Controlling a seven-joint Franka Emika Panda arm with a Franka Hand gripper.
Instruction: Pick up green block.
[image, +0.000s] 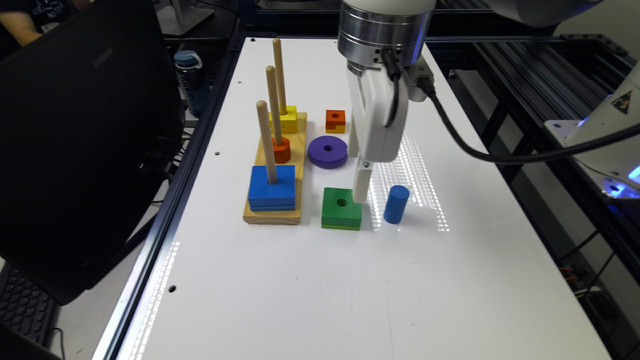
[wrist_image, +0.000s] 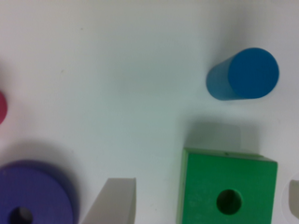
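Here your claw (wrist_image: 201, 200) is spread wide, above the flat square green wooden block (wrist_image: 227, 189) (centre hole showing), mid-surface (image: 310, 280), beside the upright blue cylinder (wrist_image: 245, 74).

The claw (image: 361, 192) hangs above the green block (image: 341, 208) with its fingers spread. A blue cylinder (image: 396, 204) stands upright just beside it on bare tabletop (image: 350, 290), a purple ring (image: 327, 151) lies near behind, and the peg board (image: 275, 200) stands close by.
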